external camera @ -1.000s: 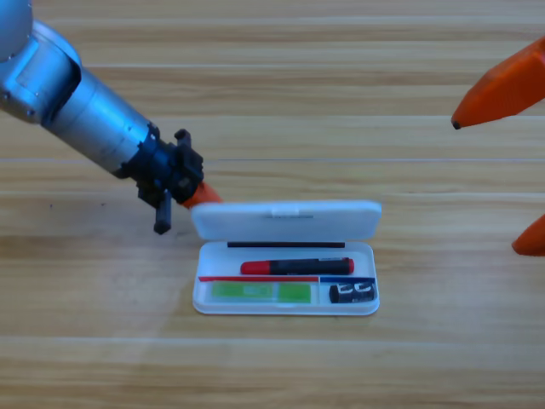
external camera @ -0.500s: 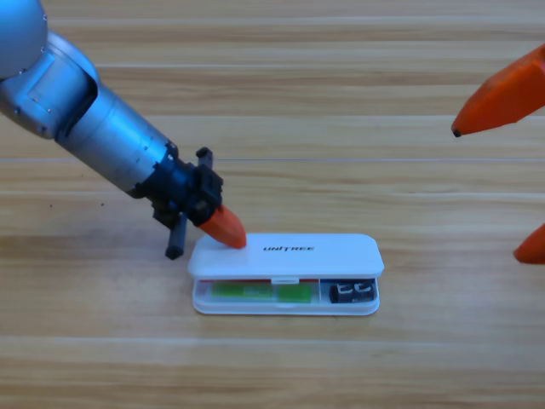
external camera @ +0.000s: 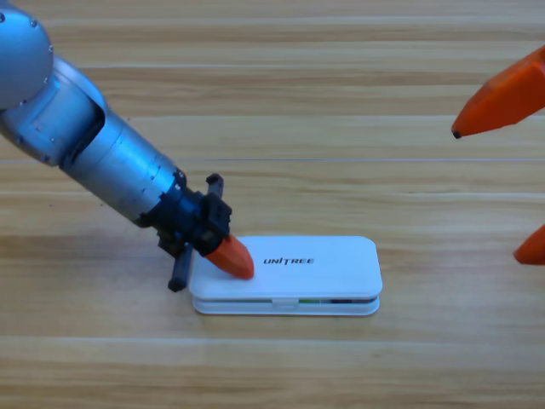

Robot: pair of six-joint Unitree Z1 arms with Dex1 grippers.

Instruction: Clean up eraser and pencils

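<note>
The white case point(external camera: 289, 274) lies long-ways across the surface point(external camera: 281, 102), lid almost flat down. The eraser and pencils are inside it — I can't see them now. The left gripper point(external camera: 230, 256) rests on the lid's left end; its jaws are closed. One more push down looks needed. The right gripper point(external camera: 511, 162) waits far off, jaws apart.

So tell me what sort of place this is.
Probably a robot test bench or lab desk: a plain wooden table, a white UNITREE pencil case lying on it with its lid down, the left gripper resting on the lid's left end, and the right gripper waiting at the right edge.
</note>
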